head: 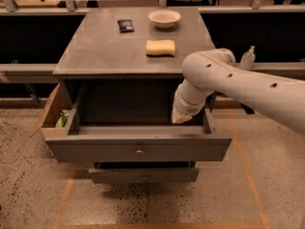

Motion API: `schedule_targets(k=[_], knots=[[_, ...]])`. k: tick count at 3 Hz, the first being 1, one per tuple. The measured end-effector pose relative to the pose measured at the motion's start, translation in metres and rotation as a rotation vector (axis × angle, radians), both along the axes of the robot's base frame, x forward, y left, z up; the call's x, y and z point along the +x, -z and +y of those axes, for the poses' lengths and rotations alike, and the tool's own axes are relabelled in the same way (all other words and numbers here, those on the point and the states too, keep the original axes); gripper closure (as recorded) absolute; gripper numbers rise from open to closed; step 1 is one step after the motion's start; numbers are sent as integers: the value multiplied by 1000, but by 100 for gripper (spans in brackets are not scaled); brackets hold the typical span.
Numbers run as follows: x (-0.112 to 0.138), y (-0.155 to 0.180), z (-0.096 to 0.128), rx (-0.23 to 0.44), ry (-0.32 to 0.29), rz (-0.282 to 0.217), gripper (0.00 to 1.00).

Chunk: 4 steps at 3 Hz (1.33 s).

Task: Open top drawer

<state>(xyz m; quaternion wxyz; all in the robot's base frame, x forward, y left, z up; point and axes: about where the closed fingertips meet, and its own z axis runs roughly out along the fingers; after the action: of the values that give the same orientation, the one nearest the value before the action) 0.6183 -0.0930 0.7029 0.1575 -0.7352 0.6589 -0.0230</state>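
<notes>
The top drawer of the grey cabinet stands pulled out wide, its dark grey flat front facing me with a small round metal knob at the centre. Its inside looks dark and empty. My white arm comes in from the right and bends down into the drawer's right front part. The gripper is at the arm's cream-coloured tip, low inside the drawer near its right wall, just behind the front panel and apart from the knob.
A lower drawer sticks out a little under the top one. On the cabinet top lie a pale bowl, a yellow sponge and a dark packet. A cardboard box stands at the left, a bottle at the right.
</notes>
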Motion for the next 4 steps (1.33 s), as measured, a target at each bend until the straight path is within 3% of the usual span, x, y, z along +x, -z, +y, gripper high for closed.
schedule_targets(k=[1,2,3,4], knots=[[9,17,6,4,-35,-20,100],[10,38,14,-9,-74,-6,100],[6,56,19,-36,-107,40,100],[-4,67,20,-67,-108,120,100]])
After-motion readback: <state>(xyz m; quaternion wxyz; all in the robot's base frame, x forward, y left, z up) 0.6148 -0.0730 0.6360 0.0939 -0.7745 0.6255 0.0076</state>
